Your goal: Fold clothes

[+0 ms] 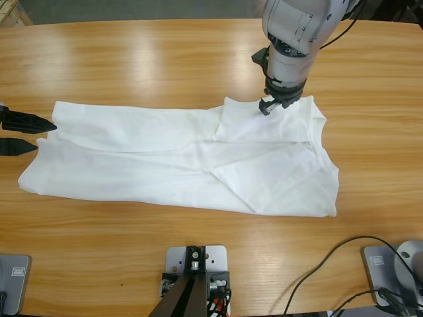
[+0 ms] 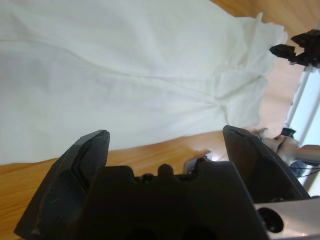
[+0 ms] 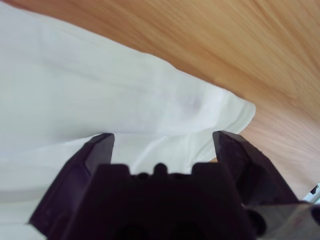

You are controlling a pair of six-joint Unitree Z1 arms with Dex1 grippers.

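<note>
T-shirt (image 1: pixel 165 155): it lies flat on the wooden desk (image 1: pixel 132 59), partly folded into a long white band from the left part to the right part of the desk. At its right end a flap is folded over.

Left gripper (image 1: pixel 20 135): it comes in at the left edge of the high view, just beside the left end of the T-shirt, near the corner of the cloth. Its two black jaws stand wide apart and nothing is between them. In the left wrist view the white cloth fills the picture above the jaws.

Right gripper (image 1: pixel 271 104): it hangs down from the top over the right end of the T-shirt, at the upper edge of the folded flap. Its jaws stand apart with white cloth between and ahead of them. Whether they touch the cloth, I cannot tell.
</note>
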